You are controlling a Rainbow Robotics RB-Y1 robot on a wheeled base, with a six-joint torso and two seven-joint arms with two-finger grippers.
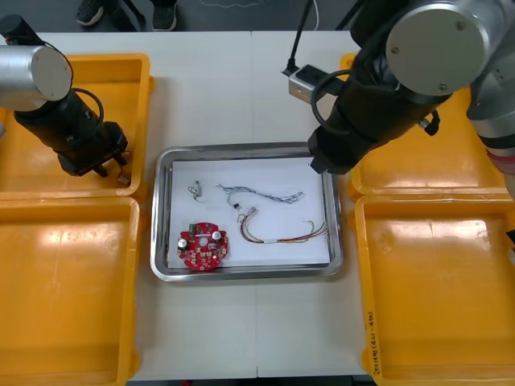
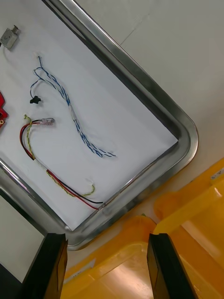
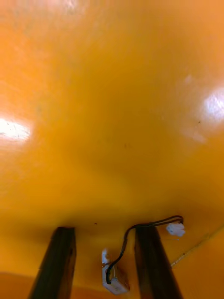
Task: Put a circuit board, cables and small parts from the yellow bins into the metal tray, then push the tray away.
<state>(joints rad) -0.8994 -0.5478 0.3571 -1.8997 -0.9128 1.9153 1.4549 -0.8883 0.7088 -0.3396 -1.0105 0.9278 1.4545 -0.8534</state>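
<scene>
The metal tray (image 1: 241, 149), white inside, holds a round red circuit board (image 1: 203, 247), a twisted blue and white cable (image 1: 261, 193), a red and yellow cable (image 1: 283, 234) and a small metal part (image 1: 195, 190). My right gripper (image 2: 106, 266) hovers open and empty over the tray's far right corner (image 2: 186, 140), the blue and white cable (image 2: 74, 119) ahead of it. My left gripper (image 3: 103, 266) is low in the far left yellow bin (image 1: 48, 173), open. A small metal part with black wires and a white plug lies on the bin floor between its fingers (image 3: 58, 261).
Two more yellow bins flank the tray on the right (image 1: 451, 161) (image 1: 442, 289), and one sits front left (image 1: 64, 289). The right bins' orange rims (image 2: 196, 233) lie just under my right gripper. White table runs beyond the tray's far rim.
</scene>
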